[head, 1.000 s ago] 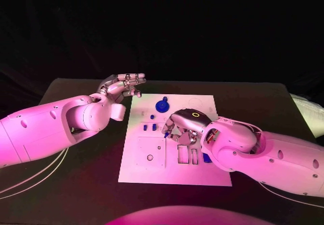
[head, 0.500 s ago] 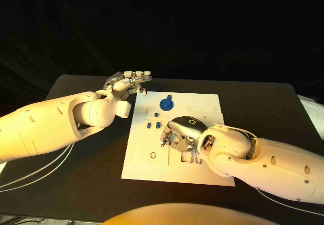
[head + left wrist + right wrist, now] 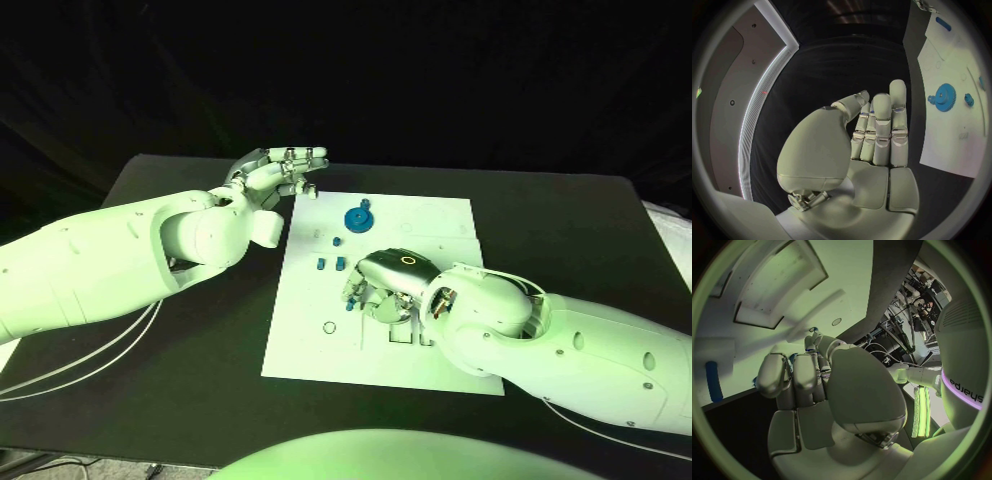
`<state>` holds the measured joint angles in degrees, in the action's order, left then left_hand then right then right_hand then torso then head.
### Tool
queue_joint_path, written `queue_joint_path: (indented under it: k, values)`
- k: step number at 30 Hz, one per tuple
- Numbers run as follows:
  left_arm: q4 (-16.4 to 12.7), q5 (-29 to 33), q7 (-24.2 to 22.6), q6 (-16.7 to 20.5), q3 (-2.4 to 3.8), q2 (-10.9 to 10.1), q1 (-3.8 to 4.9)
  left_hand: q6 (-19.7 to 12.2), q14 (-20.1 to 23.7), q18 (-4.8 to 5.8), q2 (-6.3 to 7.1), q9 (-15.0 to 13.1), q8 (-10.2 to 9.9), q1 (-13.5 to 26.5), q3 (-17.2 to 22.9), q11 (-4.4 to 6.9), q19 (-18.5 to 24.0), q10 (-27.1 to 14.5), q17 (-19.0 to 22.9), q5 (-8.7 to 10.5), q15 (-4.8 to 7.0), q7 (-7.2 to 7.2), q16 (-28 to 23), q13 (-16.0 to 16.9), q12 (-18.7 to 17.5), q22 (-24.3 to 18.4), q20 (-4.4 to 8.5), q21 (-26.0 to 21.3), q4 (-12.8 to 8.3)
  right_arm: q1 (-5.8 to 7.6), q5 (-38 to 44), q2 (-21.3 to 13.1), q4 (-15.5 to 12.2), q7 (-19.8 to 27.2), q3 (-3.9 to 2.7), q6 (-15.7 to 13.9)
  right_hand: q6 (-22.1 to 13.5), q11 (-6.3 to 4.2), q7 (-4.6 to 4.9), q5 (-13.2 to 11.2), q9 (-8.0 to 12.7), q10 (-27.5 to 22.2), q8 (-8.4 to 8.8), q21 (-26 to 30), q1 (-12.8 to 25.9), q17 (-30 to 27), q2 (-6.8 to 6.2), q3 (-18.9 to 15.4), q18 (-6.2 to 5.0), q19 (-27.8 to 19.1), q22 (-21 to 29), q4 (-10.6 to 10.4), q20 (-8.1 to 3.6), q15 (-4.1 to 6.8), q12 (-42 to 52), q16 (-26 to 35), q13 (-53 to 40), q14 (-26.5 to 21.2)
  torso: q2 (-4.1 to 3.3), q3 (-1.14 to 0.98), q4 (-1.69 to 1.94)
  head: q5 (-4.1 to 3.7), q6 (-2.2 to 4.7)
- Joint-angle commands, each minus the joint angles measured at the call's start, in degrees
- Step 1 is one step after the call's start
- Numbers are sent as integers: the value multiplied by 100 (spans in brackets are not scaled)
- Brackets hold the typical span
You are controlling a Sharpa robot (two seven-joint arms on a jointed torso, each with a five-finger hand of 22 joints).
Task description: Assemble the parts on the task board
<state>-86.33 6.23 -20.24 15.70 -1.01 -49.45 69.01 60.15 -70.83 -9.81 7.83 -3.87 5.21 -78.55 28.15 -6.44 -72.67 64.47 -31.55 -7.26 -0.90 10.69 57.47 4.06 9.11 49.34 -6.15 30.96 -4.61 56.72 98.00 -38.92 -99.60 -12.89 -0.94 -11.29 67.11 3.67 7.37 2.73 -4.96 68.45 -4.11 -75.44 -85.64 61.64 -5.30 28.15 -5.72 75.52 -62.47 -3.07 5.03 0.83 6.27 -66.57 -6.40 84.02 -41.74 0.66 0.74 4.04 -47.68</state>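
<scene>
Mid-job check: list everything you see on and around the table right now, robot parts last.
Table: one, black, under everything.
Task board: one, white, middle of the table.
Gear: one, blue, round, far part of the board.
Small parts: a few, blue, on the board's left half, near the right hand.
Bar: one, blue, on the board near its edge, seen from the right wrist.
Left hand: silver, empty, fingers extended, off the board's far left corner.
Right hand: silver, over the board's middle, fingers curled down; whether it holds anything is unclear.
</scene>
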Motion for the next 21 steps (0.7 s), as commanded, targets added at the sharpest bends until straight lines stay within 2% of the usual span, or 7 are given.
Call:
queue_joint_path:
  k: [1, 21]
  values:
    - [-14, -3, -26, -123, 4, 7, 2, -44, 44, -56, -16, 7, -27, -50, -33, 7, 50, -37, 5, 3, 4, 5, -4, -9, 24, -5, 0, -38, -5, -22, 158, 19, 40, -50, 14, 111, -1, 35, 41, 31, -5, 7, -16, -13, 59, -7, 20, 32, -3, 8, 6, 10, 3, 0, -13, -9, -7, 140, 3, 1, 1, 0, -14]
    - [-13, 8, 16, -142, 4, -3, 2, -44, 44, -56, -16, 7, -27, -50, -33, 7, 50, -37, 5, 3, 4, 5, -4, -9, 24, -5, 0, -38, -5, -24, 308, 87, 26, -129, 15, 271, -6, 39, 44, 30, -5, 6, -9, -12, 89, -11, 19, 40, -3, 6, 9, 26, 8, -3, -26, -8, 1, 139, 0, 2, 0, 1, -42]
